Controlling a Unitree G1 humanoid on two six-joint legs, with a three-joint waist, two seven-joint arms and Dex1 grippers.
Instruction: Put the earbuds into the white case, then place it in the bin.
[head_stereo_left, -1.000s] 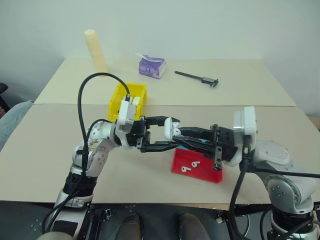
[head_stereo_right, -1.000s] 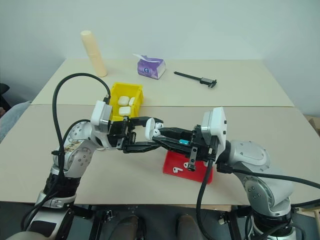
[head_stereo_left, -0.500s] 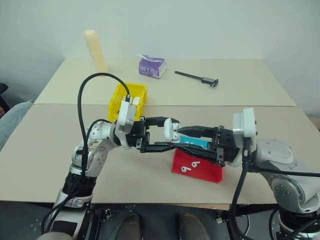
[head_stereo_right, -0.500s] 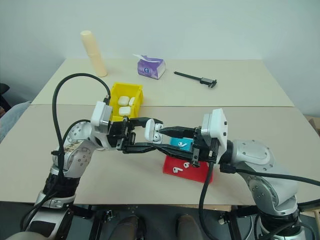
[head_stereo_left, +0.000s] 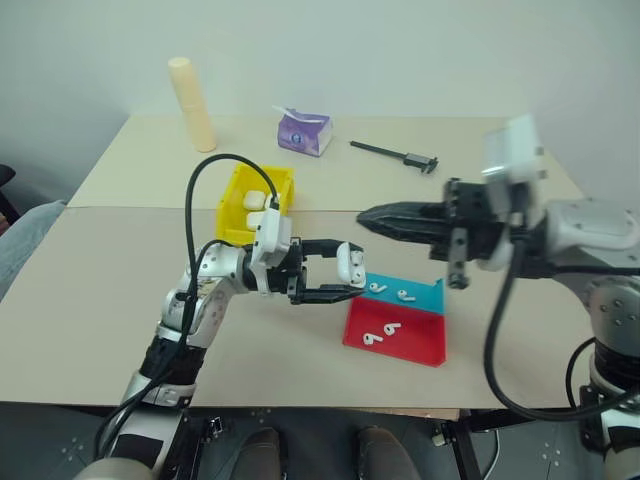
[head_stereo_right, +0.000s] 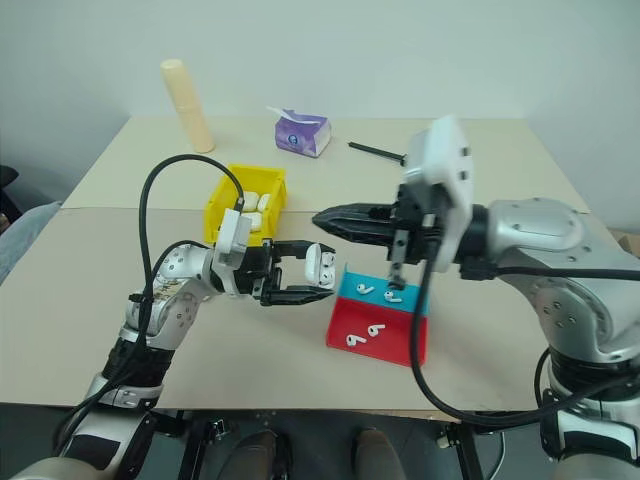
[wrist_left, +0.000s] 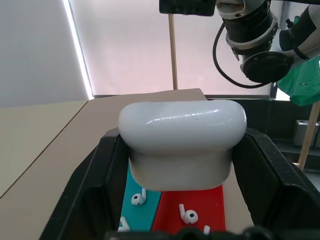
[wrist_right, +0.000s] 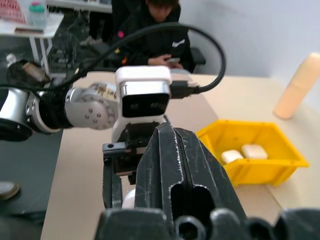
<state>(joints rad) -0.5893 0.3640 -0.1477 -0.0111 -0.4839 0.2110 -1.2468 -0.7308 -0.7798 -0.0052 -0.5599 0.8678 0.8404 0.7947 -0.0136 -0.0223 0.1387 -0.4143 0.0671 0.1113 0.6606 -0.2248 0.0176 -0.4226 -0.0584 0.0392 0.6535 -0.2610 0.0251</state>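
Biggest change: the right arm has lifted away. A second ago the right gripper (head_stereo_right: 322, 219) sat low over the tray (head_stereo_right: 410, 345), nose-to-nose with the left one at the case. Now it hangs well above the tray, pointing across toward the robot's left, jaws pressed shut with nothing visible between them.

The left gripper (head_stereo_left: 340, 277) has barely shifted — it sits a touch lower and nearer the tray's left edge, and its fingers (wrist_left: 97, 185) stay clamped on the white case (head_stereo_left: 350, 266). In the left wrist view the case (wrist_left: 182, 142) is wedged between the two black fingers, and its lid still stands open — the eye views show the earbuds seated inside. Half a second back the lid stood open with the right fingertips at it, so I'd judge the right gripper just loaded the case and is now clearing out.

With the arm gone the tray is uncovered: 4 earbuds (head_stereo_right: 365, 290) lie loose on it, 2 on the teal half and 2 on the red half (head_stereo_right: 372, 329).

The bin (head_stereo_right: 222, 200) sits behind the left arm, holding a few white cases already.

What it means: this case is loaded, so the fill step looks done, and the lid must still be closed before the left arm can carry the case back over the yellow rim and let go. The leftover earbuds suggest more cases to follow.
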